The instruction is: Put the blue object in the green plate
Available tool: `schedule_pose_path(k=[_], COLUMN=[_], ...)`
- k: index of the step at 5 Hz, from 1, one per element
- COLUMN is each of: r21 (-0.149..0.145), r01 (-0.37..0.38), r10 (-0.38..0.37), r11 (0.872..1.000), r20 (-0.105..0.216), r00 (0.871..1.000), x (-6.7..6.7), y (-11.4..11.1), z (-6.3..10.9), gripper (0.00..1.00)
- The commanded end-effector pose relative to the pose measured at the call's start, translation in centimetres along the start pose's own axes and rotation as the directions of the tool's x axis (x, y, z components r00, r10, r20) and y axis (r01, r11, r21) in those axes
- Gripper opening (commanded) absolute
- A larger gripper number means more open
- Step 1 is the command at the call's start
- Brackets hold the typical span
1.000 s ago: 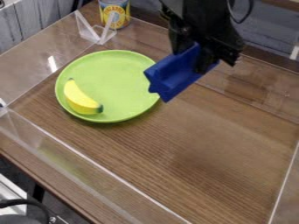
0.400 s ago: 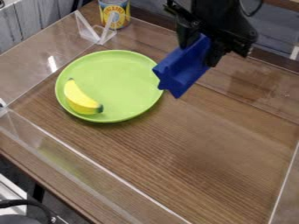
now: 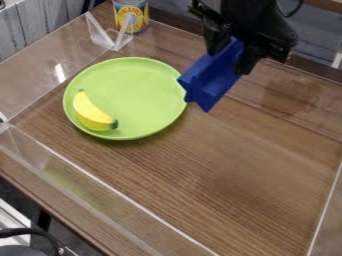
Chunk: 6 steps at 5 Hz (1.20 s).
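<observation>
The blue object (image 3: 210, 78) hangs tilted in the air, its lower end over the right rim of the green plate (image 3: 134, 85). My black gripper (image 3: 238, 52) comes down from the top right and is shut on the block's upper end. The lime-green plate lies on the wooden table at the left. A yellow banana (image 3: 91, 112) rests in its left half.
A yellow can (image 3: 128, 14) stands at the back left behind the plate, with a clear plastic piece (image 3: 104, 33) beside it. Transparent walls (image 3: 160, 215) edge the wooden table on the front and sides.
The blue block has rolled slightly in the gripper and lifted a little at its lower end. The hand has moved a little to the right, still gripping it.
</observation>
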State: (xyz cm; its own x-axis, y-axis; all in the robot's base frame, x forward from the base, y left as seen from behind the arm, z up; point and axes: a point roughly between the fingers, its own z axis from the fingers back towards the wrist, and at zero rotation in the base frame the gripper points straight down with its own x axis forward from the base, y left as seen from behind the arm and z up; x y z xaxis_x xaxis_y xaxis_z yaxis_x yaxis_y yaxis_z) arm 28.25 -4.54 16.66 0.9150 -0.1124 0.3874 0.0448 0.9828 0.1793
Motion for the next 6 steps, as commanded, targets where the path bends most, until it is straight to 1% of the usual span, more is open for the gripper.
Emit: schedule_pose_path(k=[1,2,5,6], r21=[-0.008,-0.009,-0.032,-0.033], r01=[-0.03,-0.039,-0.055,-0.063], r10=[0.03,0.04,0.058,0.066], r11=[1.0,0.999,0.998,0.997], r20=[0.077,0.08,0.086,0.092], r00=[0.997,0.996,0.995,0.994], x=[1.4,1.4,1.2,1.4], y=[0.5,0.6,-0.9,-1.2], z=[1.5,1.4,1.3,1.1], gripper=[0.0,0.0,0.0,0.0])
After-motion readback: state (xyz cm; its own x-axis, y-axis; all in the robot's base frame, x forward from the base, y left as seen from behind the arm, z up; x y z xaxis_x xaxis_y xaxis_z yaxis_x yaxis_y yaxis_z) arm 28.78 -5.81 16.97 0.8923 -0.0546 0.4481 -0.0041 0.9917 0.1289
